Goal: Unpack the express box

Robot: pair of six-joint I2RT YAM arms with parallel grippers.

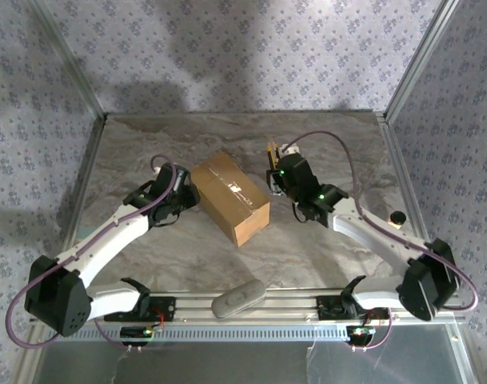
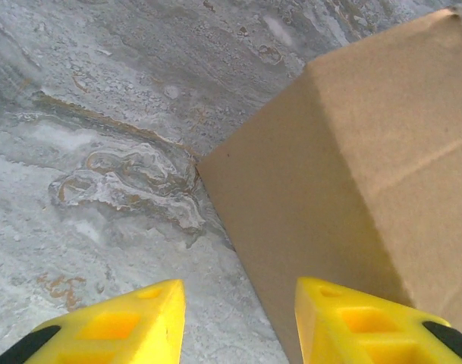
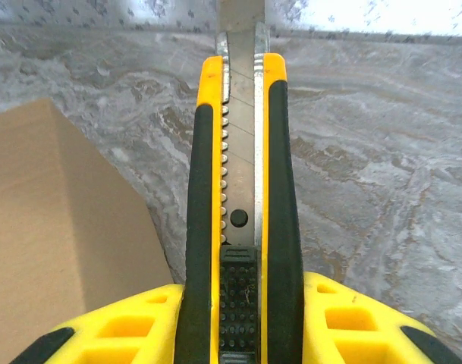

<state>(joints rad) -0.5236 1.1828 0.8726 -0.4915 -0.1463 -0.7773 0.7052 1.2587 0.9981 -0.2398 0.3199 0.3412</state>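
Note:
The express box point(image 1: 229, 196), a plain brown carton with its taped top shut, lies at an angle mid-table. My left gripper point(image 1: 185, 194) is low at the carton's left side. In the left wrist view that gripper point(image 2: 238, 292) is open: one yellow finger is over the marble and the other is against the cardboard wall point(image 2: 367, 167), with nothing between them. My right gripper point(image 1: 278, 174) hovers just off the carton's right corner, shut on a yellow-and-black utility knife point(image 3: 242, 152) with its blade out, pointing toward the back wall. The carton's side point(image 3: 48, 227) lies left of the knife.
A grey oblong object point(image 1: 237, 298) rests on the front rail between the arm bases. A small black-capped bottle point(image 1: 397, 217) sits near the right wall. Patterned walls with metal frames point(image 1: 83, 160) close in the marble table on three sides.

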